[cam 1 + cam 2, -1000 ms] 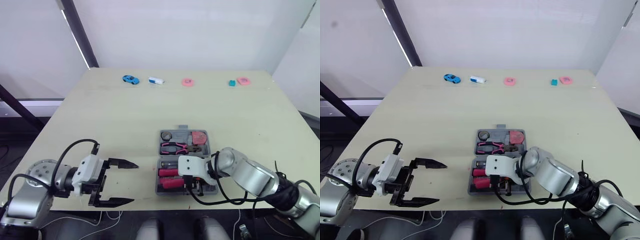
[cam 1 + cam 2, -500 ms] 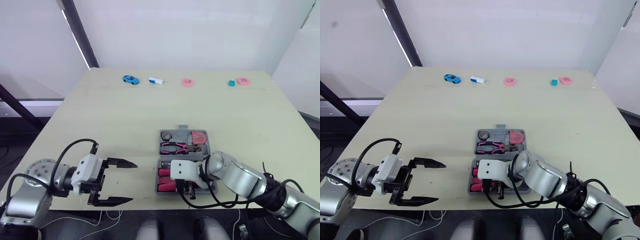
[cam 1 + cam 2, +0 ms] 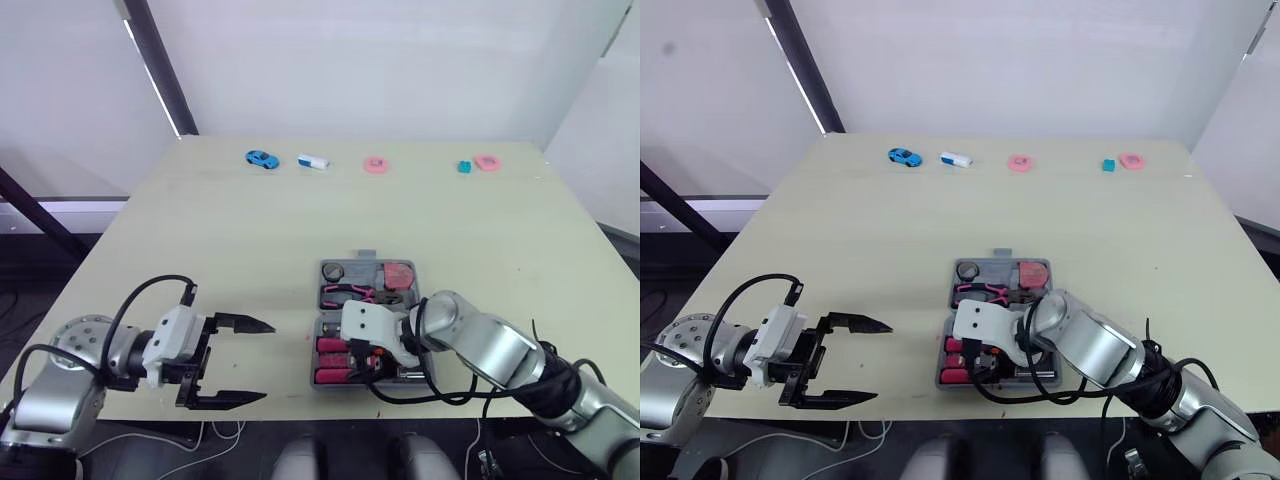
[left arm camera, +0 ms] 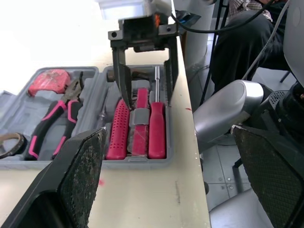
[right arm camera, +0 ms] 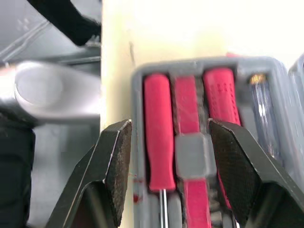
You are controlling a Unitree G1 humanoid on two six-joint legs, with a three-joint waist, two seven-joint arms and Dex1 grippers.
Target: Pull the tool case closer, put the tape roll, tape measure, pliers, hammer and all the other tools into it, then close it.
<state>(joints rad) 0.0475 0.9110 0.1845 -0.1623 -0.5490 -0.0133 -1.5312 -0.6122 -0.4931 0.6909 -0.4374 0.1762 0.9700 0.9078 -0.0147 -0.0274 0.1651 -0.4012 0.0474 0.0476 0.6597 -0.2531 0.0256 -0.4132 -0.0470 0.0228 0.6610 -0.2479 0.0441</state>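
While right gripper [image 4: 145,85], spread, straddles red handles [image 4: 142,128] in tool case [image 4: 133,163], left gripper [image 3: 266,361] agape.

R tool [image 4: 145,97] slid left over tool case [image 4: 137,163], now above red handles [image 4: 156,128].

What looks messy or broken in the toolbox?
Nothing stands out. The tool case lies open and flat near the table's front edge. The red-handled tools sit side by side in their slots, the pliers in the other half. The right gripper hovers open over the handles.
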